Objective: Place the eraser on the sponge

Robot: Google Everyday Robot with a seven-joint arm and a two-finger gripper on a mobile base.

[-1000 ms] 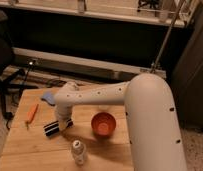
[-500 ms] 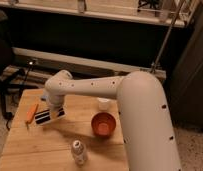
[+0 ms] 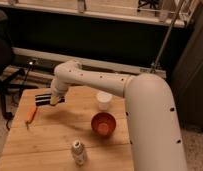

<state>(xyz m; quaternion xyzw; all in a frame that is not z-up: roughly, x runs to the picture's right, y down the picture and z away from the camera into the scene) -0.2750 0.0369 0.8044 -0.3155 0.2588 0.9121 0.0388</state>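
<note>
Gripping the eraser [image 3: 44,98] near its middle, the gripper [image 3: 56,98] is clamped narrow over the table's [image 3: 50,137] far-left corner, so the block sticks out sideways. You can't see the sponge, possibly hidden underneath. Carrot [image 3: 31,116] lies just beside, so confirm the sponge's spot before releasing.
</note>
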